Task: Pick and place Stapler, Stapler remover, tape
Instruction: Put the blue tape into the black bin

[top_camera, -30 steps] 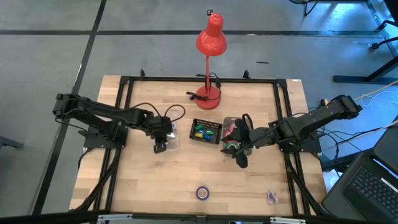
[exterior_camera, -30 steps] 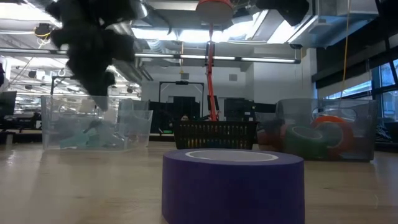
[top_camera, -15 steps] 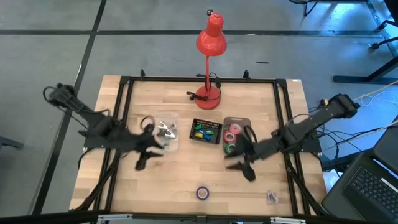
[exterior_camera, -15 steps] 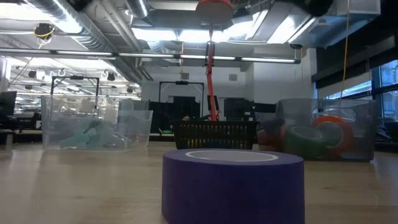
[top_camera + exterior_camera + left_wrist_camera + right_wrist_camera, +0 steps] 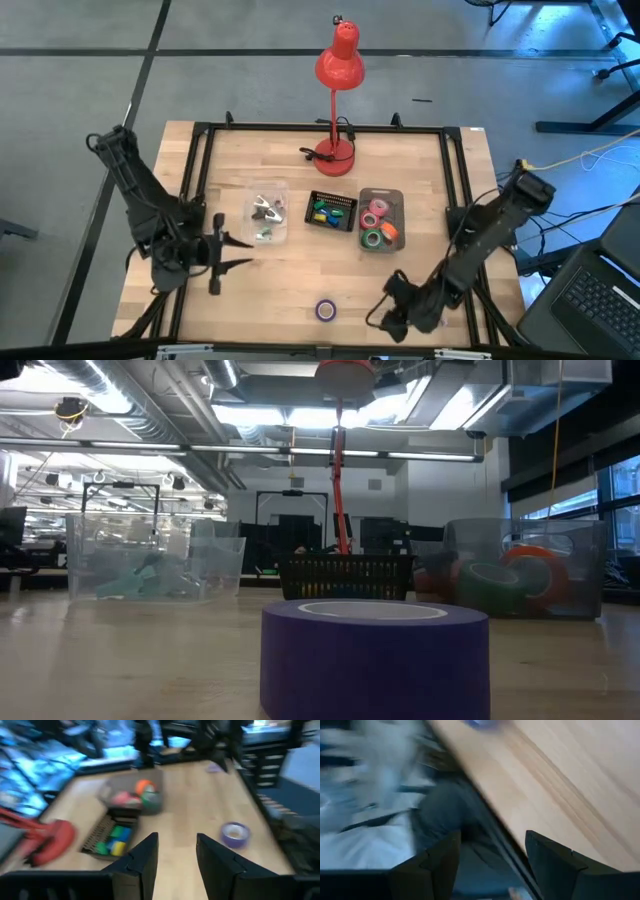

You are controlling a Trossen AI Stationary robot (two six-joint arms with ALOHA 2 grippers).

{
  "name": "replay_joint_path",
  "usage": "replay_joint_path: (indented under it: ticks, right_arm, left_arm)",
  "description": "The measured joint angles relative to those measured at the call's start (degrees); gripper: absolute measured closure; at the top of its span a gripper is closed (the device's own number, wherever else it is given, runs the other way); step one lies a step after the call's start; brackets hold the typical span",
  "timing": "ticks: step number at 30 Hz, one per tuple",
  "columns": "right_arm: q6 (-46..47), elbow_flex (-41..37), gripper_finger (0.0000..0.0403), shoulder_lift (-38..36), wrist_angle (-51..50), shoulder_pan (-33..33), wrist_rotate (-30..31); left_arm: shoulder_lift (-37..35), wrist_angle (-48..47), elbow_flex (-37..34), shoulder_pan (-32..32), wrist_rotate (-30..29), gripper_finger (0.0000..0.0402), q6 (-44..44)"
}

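A purple tape roll (image 5: 326,310) (image 5: 375,655) (image 5: 235,834) lies flat near the table's near edge. Pink, green and orange rolls sit in a clear box (image 5: 380,220) (image 5: 135,800). A second clear box (image 5: 265,218) holds a dark and silver stapler-like thing. A small pale thing (image 5: 215,768), perhaps the stapler remover, lies by the near right corner. My left gripper (image 5: 243,254) (image 5: 177,845) is open and empty, left of the boxes. My right gripper (image 5: 382,318) (image 5: 492,855) is open and empty at the near edge, right of the purple roll.
A black mesh basket (image 5: 332,210) (image 5: 348,575) with small coloured blocks stands between the two clear boxes. A red desk lamp (image 5: 338,70) stands on its base at the far edge. A black frame (image 5: 200,135) runs round the table. Bare wood lies between boxes and near edge.
My left gripper has drawn back from over the left clear box, toward the table's left and near edges. My right gripper has left the tape box and swung toward the near edge, ending beside the purple roll. Both have gone from the low view.
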Motion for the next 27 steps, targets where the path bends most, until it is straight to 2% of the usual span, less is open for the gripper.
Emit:
replay_joint_path:
  ticks: [2, 4, 7, 9, 11, 16, 18, 21, 27]
  right_arm:
    - [7.84, -0.02, 0.0178, 2.32, -4.03, 1.84, -2.33]
    - [11.44, -0.02, 0.0178, 4.3, -5.41, 3.28, -2.86]
    - [11.13, -0.04, 0.0178, 6.39, -4.97, 3.82, 2.69]
    - [8.83, -0.04, 0.0178, 6.94, -3.2, 2.87, 6.18]
    - [7.08, 0.02, 0.0178, 7.41, 0.23, 1.02, 6.62]
    - [-2.11, 0.0, 0.0178, 9.5, 7.99, -5.55, -1.46]
    - [-8.12, 0.01, 0.0178, 10.87, 12.53, -8.39, -3.23]
    - [-14.31, 0.2, 0.0178, 11.9, 13.76, -12.22, -3.94]
    - [-18.97, 1.21, 0.0178, 15.54, 15.64, -17.42, -7.89]
  left_arm:
    - [0.96, -0.06, 0.0, 0.24, -4.12, 0.0277, 0.47]
    - [2.12, -0.06, 0.0, 1.07, -6.98, 0.0277, -0.13]
    - [3.62, -0.24, 0.0, 2.85, -7.37, 0.0277, -0.26]
    - [4.46, -0.26, 0.0, 4.4, -6.97, 0.0277, -0.24]
    - [5.04, -0.42, 0.0, 6.12, -6.92, 0.0277, 0.88]
    - [5.6, -0.39, -0.09, 10.14, -6.86, 0.0277, 3.66]
    - [5.53, -0.21, -0.09, 11.55, -6.89, 0.0277, 3.61]
    - [5.56, -0.02, -0.09, 13.29, -6.85, 0.0277, 3.1]
    - [5.53, 0.7, -0.09, 15.2, -2.27, 0.0277, 2.76]
